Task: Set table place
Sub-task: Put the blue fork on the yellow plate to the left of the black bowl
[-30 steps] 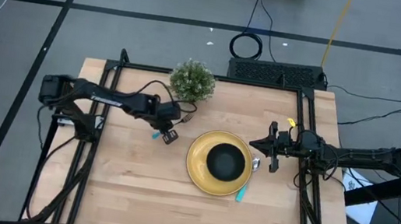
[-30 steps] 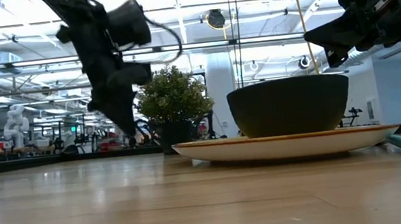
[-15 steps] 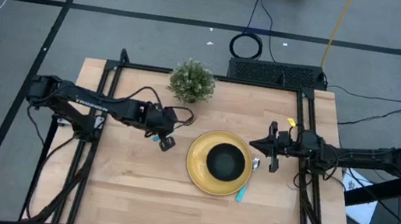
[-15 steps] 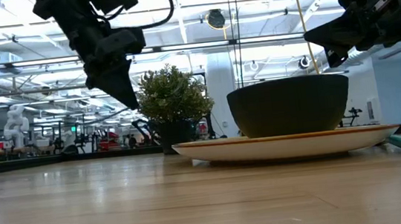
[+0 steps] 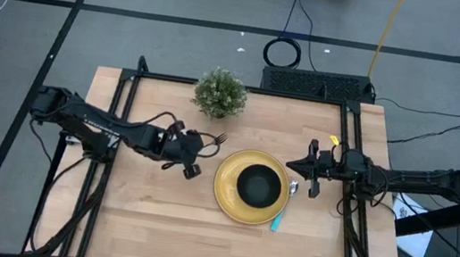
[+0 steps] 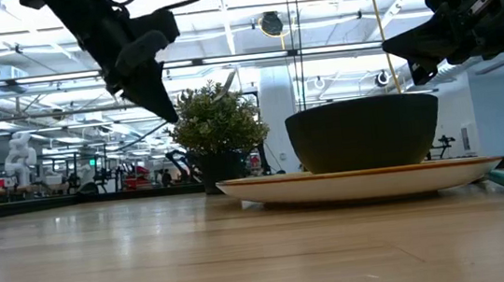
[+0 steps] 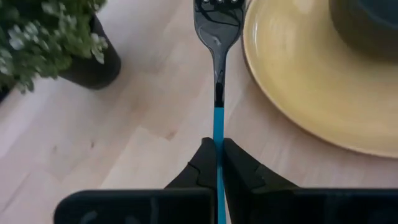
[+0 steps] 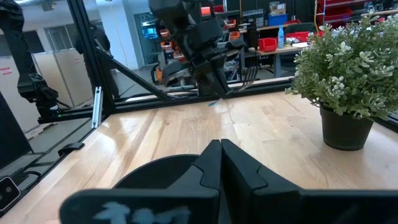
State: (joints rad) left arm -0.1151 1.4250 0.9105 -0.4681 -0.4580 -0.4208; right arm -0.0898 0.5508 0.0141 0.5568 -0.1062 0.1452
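The fork (image 7: 217,74) is pinched by its light-blue handle between the fingers of the left gripper (image 5: 194,149), held up off the table (image 5: 154,217) just left of the yellow plate (image 5: 226,191). Only the tines can be picked out in the high view, poking toward the potted plant (image 5: 221,92); the handle is mostly swallowed by the fingers. In the left wrist view the tine tips are cut off at the picture edge, and the plate and black bowl (image 7: 367,25) are only partly in frame.

The bowl (image 5: 259,186) is sat in the middle of the plate. The spoon (image 5: 280,215) is laid along the plate's right rim, its blue handle sticking out at the near right; the bowl end is plain to see, just right of the rim. In the low view just a sliver of blue can be seen at the right edge.

The right gripper (image 5: 294,165) is hung just right of the plate, fingers pressed together, nothing in them. Its wrist view is half blocked by its own fingers.

Plenty of bare wood is left on the near half of the table and along the left side. The gap between plant and plate is tight, and that's where the fork is held.
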